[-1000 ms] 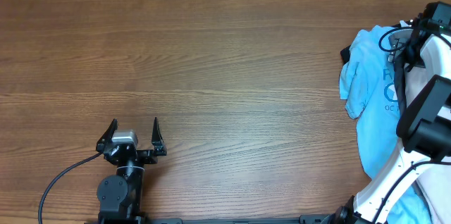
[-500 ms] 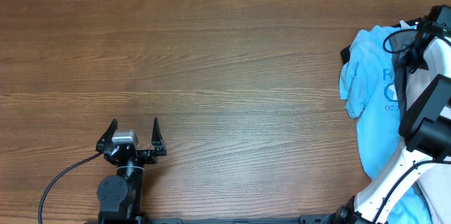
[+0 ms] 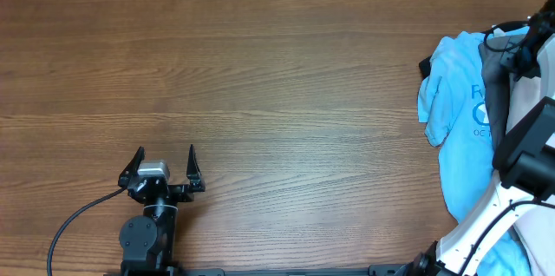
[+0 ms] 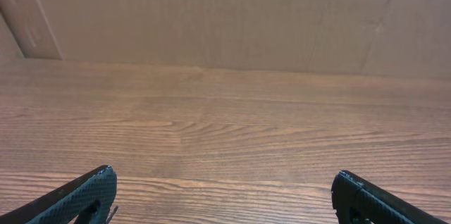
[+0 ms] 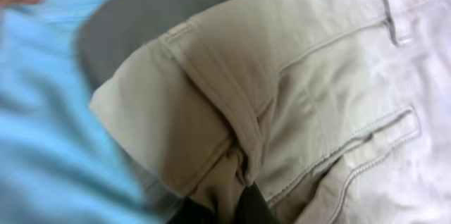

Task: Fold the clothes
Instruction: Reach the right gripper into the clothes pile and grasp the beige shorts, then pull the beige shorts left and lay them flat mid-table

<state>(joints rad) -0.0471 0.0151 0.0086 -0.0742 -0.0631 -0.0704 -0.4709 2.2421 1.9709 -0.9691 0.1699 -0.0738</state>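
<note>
right fingers (image 5: 224, 208) are clenching a fold of the khaki shorts (image 5: 317, 97), which are lying bunched against the blue t-shirt (image 3: 451, 102) at the right edge of the tabletop (image 3: 260, 68); left fingers (image 3: 165, 156) are resting released. lifting slowly should be keeping neighbouring garments behind.

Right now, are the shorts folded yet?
Not yet; nothing is folded. The khaki shorts lie bunched on the pile with the blue T-shirt and a grey garment. The right gripper is pinching their fabric; the left gripper sits open. Left to do: pull them onto the table, flatten, fold.
</note>
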